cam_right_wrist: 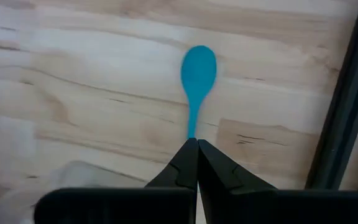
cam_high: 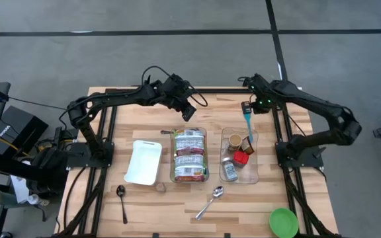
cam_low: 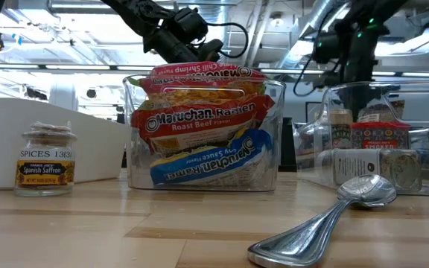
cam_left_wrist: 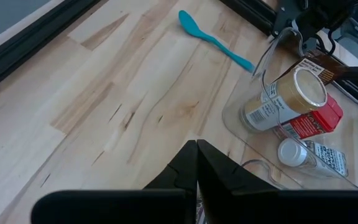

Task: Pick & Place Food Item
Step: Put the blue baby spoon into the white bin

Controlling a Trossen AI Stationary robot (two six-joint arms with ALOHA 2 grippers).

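Observation:
Three ramen packets (cam_high: 190,156) stand in a clear bin (cam_high: 174,177) at the table's middle; the low view (cam_low: 199,123) shows them stacked on edge. My left gripper (cam_high: 190,114) is shut and empty, in the air just beyond the bin's far end (cam_left_wrist: 196,148). My right gripper (cam_high: 247,106) is shut, raised over a teal spoon (cam_right_wrist: 197,78) that lies flat on the table. In the right wrist view its fingertips (cam_right_wrist: 197,147) cover the end of the spoon's handle. I see no touch.
A second clear bin (cam_high: 254,177) on the right holds spice jars (cam_left_wrist: 283,99) and a red box. A white tray (cam_high: 143,160), a saffron jar (cam_low: 45,160), a metal spoon, a black spoon and a green bowl (cam_high: 283,222) lie nearer the front.

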